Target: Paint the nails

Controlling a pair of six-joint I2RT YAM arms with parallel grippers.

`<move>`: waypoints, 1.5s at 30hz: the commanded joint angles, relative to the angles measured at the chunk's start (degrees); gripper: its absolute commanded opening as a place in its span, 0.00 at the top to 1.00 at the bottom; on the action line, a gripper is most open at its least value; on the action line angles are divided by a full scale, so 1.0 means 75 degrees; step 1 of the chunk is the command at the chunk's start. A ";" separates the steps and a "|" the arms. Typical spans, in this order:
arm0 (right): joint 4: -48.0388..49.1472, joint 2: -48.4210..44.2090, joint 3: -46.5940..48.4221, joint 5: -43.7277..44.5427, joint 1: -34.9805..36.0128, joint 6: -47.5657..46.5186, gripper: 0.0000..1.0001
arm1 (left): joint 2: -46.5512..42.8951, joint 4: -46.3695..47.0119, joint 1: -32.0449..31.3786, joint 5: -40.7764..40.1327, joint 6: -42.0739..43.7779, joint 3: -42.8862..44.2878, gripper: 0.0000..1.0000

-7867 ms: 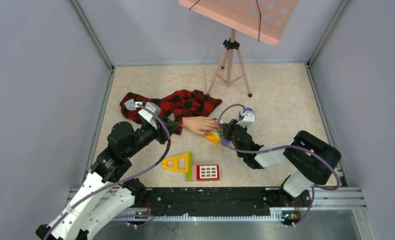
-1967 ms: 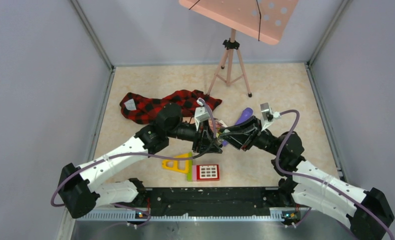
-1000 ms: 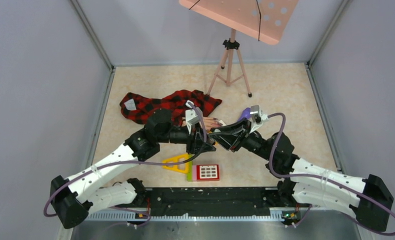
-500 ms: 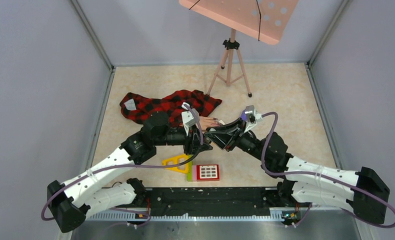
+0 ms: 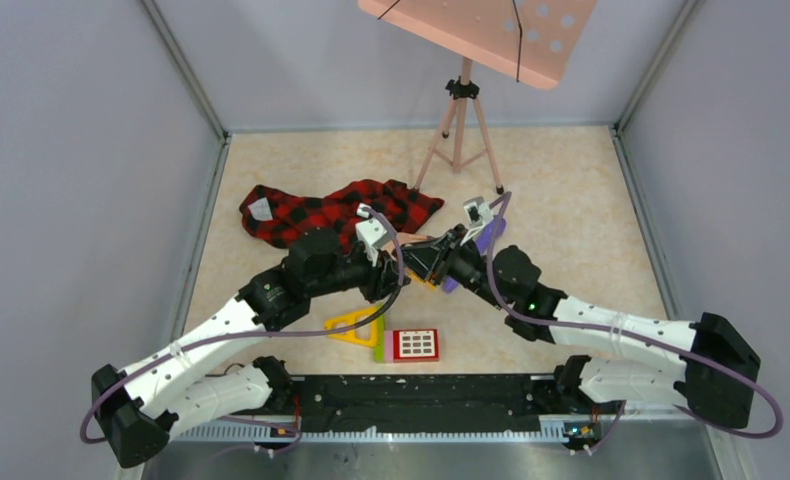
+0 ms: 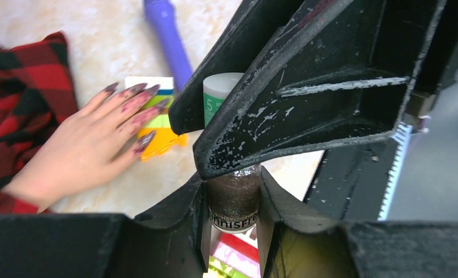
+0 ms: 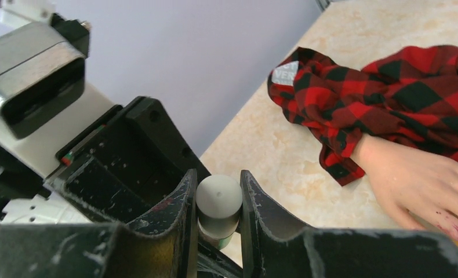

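**Grippers**
- The left gripper [image 6: 232,188] is closed tight on a small dark glittery glass bottle [image 6: 233,204]. It pinches the lower body, and the label faces the wrist camera.
- The right gripper [image 7: 217,185] is at 12 o'clock of the bottle in the left wrist view. It is narrow and clamped on a pale green round cap [image 7: 218,198].
- Cap and bottle stand in line. A right finger hides the joint, so I cannot tell whether the cap is seated or loose.
- In the top view the two grippers meet tip to tip over the beige marbled table [image 5: 571,180].

**Task item**
- The long dark purplish fingernails [image 6: 137,90] belong to a flesh-coloured mannequin hand [image 6: 82,153].
- The hand lies palm down at 9 to 10 o'clock of the bottle, apart from both grippers.
- Its fingertips lie over a yellow plastic block [image 6: 160,145] and a white-and-green card [image 6: 148,83].
- The red-and-black plaid sleeve [image 6: 18,87] trails off at 9 o'clock of the hand.

**Surroundings**
- A purple plastic handle [image 6: 167,35] lies at 3 o'clock of the fingertips in the top view.
- In the top view, a yellow triangular toy frame [image 5: 356,325] and a red window block [image 5: 414,344] lie at 6 o'clock of the grippers.
- A pink tripod [image 5: 461,120] under a pink perforated board [image 5: 481,30] stands at 12 o'clock.
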 commanded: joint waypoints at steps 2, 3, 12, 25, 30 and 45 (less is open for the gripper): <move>-0.1638 0.0841 0.0547 -0.0083 0.0318 0.0929 1.00 | -0.0240 0.0906 -0.0017 -0.1442 0.0245 0.0374 1.00; -0.1650 0.0974 0.0624 -0.0046 0.0328 0.1149 1.00 | -0.0245 0.0886 -0.0027 -0.1567 0.0261 0.0380 1.00; -0.1932 0.1676 0.1310 0.0804 0.0602 0.2020 1.00 | -0.0133 0.0657 -0.0020 -0.1979 0.0230 0.0473 1.00; -0.2483 0.0104 0.1159 0.1913 0.0612 0.0710 0.54 | -0.0121 0.0659 -0.0029 -0.1294 0.0325 0.0529 1.00; -0.3029 -0.0876 0.0947 0.2826 0.0610 -0.0012 0.26 | -0.0081 0.0718 -0.0035 -0.0943 0.0280 0.0538 1.00; -0.1801 -0.2844 0.0127 -0.1978 -0.1277 -0.1460 0.01 | 0.0200 0.1850 0.0320 0.2765 -0.0825 0.0535 1.00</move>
